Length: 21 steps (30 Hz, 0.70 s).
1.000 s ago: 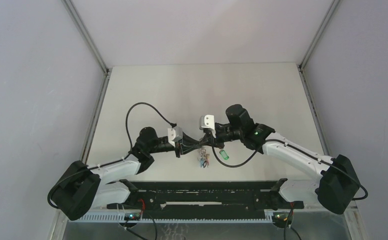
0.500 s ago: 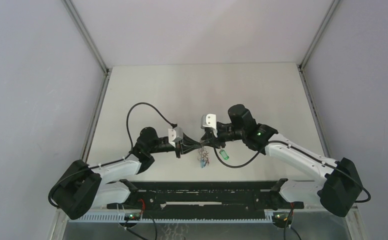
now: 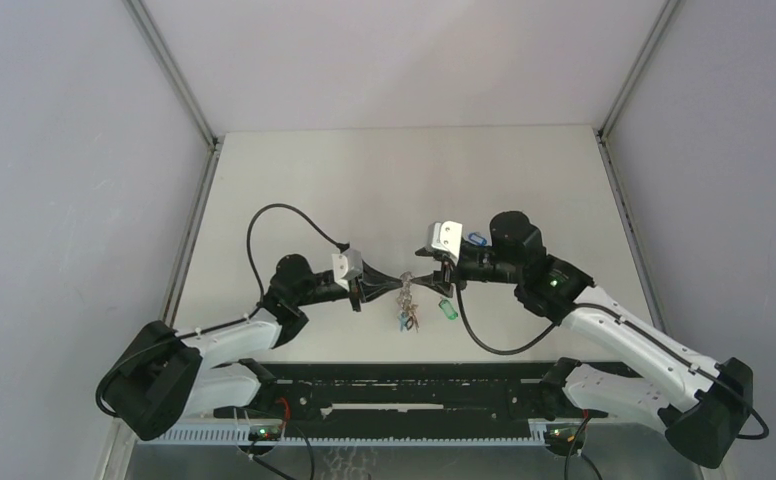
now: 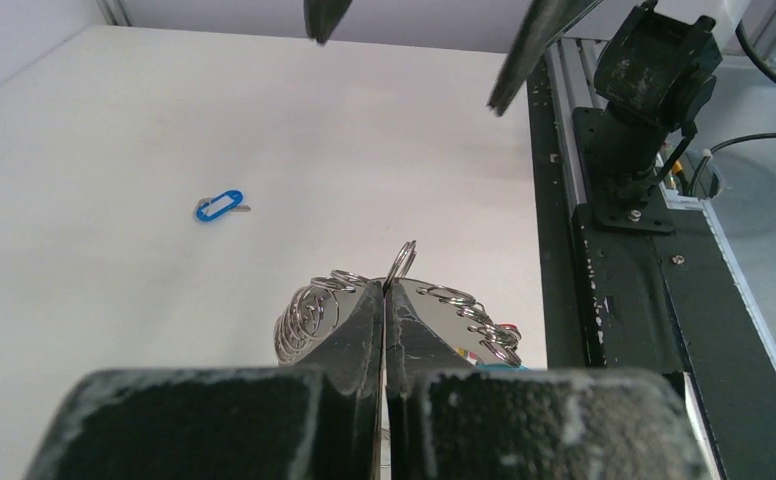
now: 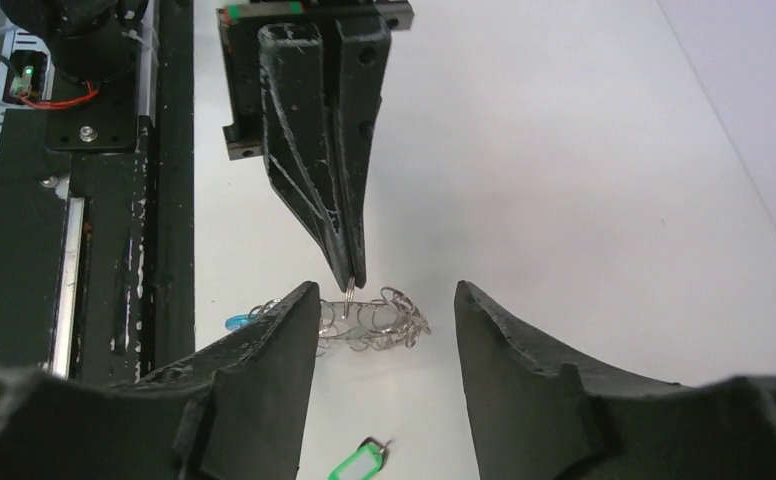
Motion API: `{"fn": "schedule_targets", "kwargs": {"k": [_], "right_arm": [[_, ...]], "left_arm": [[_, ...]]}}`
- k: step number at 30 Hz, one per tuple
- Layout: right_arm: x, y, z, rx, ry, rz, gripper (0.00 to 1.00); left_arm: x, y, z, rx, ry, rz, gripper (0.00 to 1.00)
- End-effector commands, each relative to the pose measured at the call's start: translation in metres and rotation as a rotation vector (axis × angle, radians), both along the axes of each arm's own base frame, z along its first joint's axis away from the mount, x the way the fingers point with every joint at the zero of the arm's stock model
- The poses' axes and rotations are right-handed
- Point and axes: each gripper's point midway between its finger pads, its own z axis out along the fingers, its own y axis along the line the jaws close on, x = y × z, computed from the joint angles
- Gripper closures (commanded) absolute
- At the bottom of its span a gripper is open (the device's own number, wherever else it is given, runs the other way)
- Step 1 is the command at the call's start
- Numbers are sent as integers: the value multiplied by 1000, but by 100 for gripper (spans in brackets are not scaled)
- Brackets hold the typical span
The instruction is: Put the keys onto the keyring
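Note:
My left gripper (image 4: 385,287) is shut on one small silver link (image 4: 401,262) of the keyring (image 5: 374,318). The grey hoop and its fringe of links hang under the fingertips (image 3: 402,298). A bit of light-blue sleeve (image 5: 236,322) and a red tag (image 4: 507,330) show at its lower side. My right gripper (image 5: 385,288) stands open just right of the keyring, its fingers (image 5: 299,310) on either side of it without touching. It holds nothing. A green-tagged key (image 3: 448,310) lies on the table below the right gripper (image 3: 426,281). The same key (image 5: 359,465) shows in the right wrist view.
A blue-tagged key (image 4: 219,206) lies alone on the white table, farther back, and shows beside the right wrist (image 3: 476,239) from above. The black rail (image 3: 404,385) with both arm bases runs along the near edge. Grey walls enclose the table on three sides.
My right gripper has opened and risen, still beside the keyring. My left gripper has closed fully on a link and now carries the keyring alone.

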Motion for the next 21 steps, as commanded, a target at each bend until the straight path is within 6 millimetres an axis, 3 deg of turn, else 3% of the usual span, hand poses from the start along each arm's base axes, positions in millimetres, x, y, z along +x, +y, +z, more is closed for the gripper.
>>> {"fn": "schedule_targets", "kwargs": {"k": [1,7,15,21], "right_arm": [[13,-5,0,23,75,-97,50],[8,-2,-21,37,140,-76,63],[9,6,-46,35,195,-56,66],[10,10,-50,37,199,-41,71]], "left_arm": [[0,-1,24,-82,-54,-5,100],[0,-2,24,-99,-36,-11,100],[-1,-4,22,-107,-13,-26,100],[-1,-5,21,-105,-9,-28,100]]}}
